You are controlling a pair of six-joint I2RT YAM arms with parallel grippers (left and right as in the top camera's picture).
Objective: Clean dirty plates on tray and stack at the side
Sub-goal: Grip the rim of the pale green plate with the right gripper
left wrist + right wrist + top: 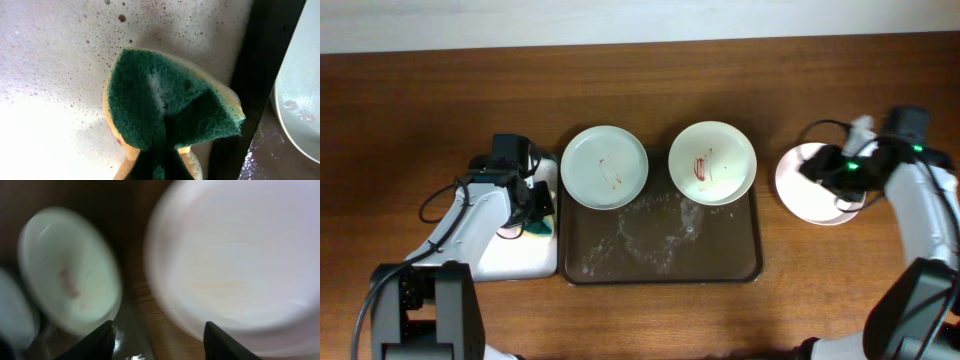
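Observation:
Two pale plates smeared with red sauce rest on the far end of the dark brown tray [660, 262]: one on the left [604, 167] and one on the right [712, 163]. A clean-looking white plate [798, 190] lies on the table to the right of the tray. My right gripper [828, 170] hovers over it, open and empty [157, 340]. The blurred right wrist view shows that white plate [240, 255] and the right tray plate [70, 270]. My left gripper [534, 205] is shut on the green sponge [165, 110] over the small white tray.
The small white-lined tray [520, 255], wet with foam [50, 75], stands to the left of the brown tray. Soapy water lies on the brown tray's floor [650, 235]. The left plate's rim shows in the left wrist view [300, 100]. Cables trail behind both arms.

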